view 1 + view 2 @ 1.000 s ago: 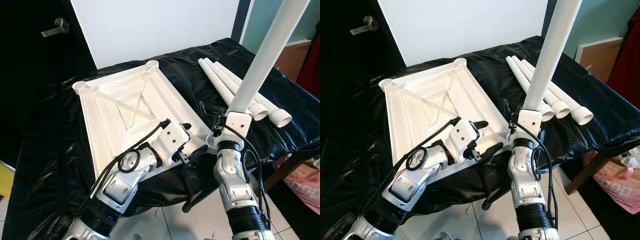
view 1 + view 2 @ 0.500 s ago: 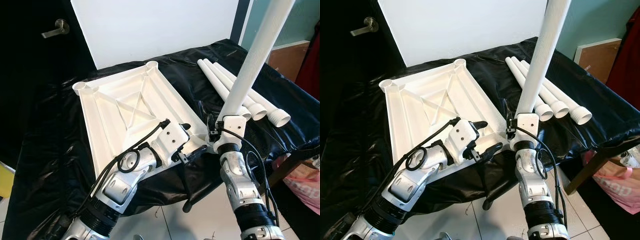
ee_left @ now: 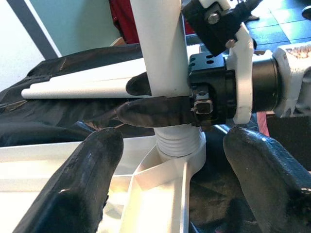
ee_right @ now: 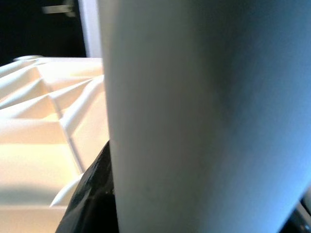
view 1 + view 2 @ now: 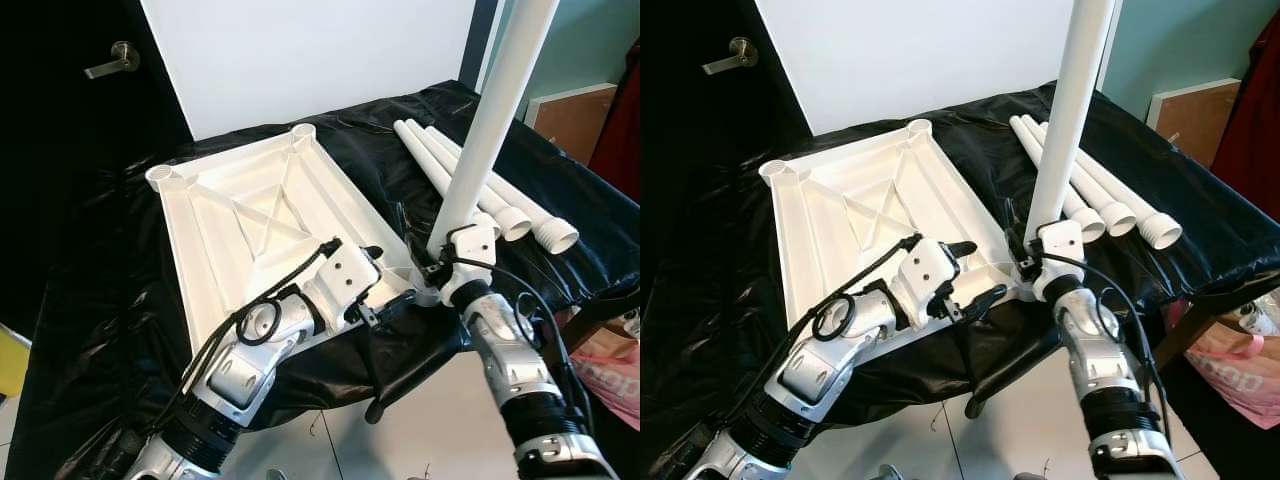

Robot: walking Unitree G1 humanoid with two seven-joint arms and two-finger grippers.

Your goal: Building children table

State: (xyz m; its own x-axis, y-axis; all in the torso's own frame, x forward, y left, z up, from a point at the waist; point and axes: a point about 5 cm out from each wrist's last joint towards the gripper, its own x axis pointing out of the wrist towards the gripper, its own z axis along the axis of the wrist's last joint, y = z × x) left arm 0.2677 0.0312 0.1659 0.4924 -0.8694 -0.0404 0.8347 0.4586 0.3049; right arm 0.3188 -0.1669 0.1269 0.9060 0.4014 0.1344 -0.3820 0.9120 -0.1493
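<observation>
Right gripper (image 3: pixel 160 97) is clamped around the leg (image 5: pixel 487 125), low on the shaft, just above its ribbed end. The leg stands almost upright, long axis running up from the near right corner of the tabletop (image 5: pixel 255 215) with a slight lean. Its ribbed end sits right at the mouth of the corner socket (image 3: pixel 180 151), touching it by the look of the left wrist view; how deep it has gone I can't tell. That's the relation to watch: the leg's axis needs to line up with the socket's bore, so my read is a push straight down along the shaft, or a twist, comes next.

Left gripper (image 5: pixel 392 280) is open, its two fingers (image 3: pixel 92 170) spread on either side of that same corner, one over the tabletop's inside, the other out past its edge, not holding anything. It's the nearer arm to the tabletop, placed as if to steady it.

The tabletop lies upside down on the black-draped bench (image 5: pixel 100 300), ribs up, with empty sockets (image 5: pixel 163 174) at the two far corners. Three spare legs (image 5: pixel 480 185) lie side by side on the bench beyond the right gripper, well apart from the tabletop.
</observation>
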